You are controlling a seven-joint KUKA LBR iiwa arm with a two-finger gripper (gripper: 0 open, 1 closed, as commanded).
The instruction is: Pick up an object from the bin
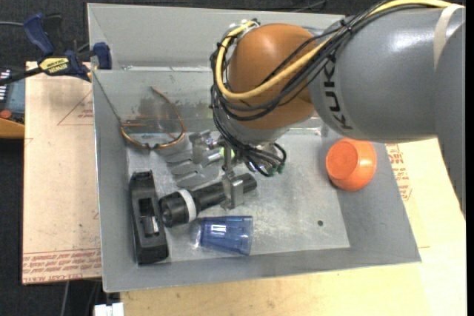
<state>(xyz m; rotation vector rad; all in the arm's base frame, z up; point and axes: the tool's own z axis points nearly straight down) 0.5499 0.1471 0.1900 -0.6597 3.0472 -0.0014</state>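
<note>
The gripper point(231, 177) hangs low in the middle of the bin point(333, 233), at the right end of a black-and-white cylinder point(185, 205) lying just below centre. It seems to touch the cylinder, but I cannot tell whether it is released or clenched. A blue cup point(224, 234) lies just below, a black box point(147, 218) to the left, brown glasses point(153, 131) upper left, and an orange cup point(352, 164) to the right.

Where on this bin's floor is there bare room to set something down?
Bare floor lies front right, bordered by the blue translucent cup, the round orange plastic cup and the grey metal bin's near wall. The left is crowded: brown wire-frame glasses, black rectangular device, black-and-white cylinder beside the gripper.
</note>
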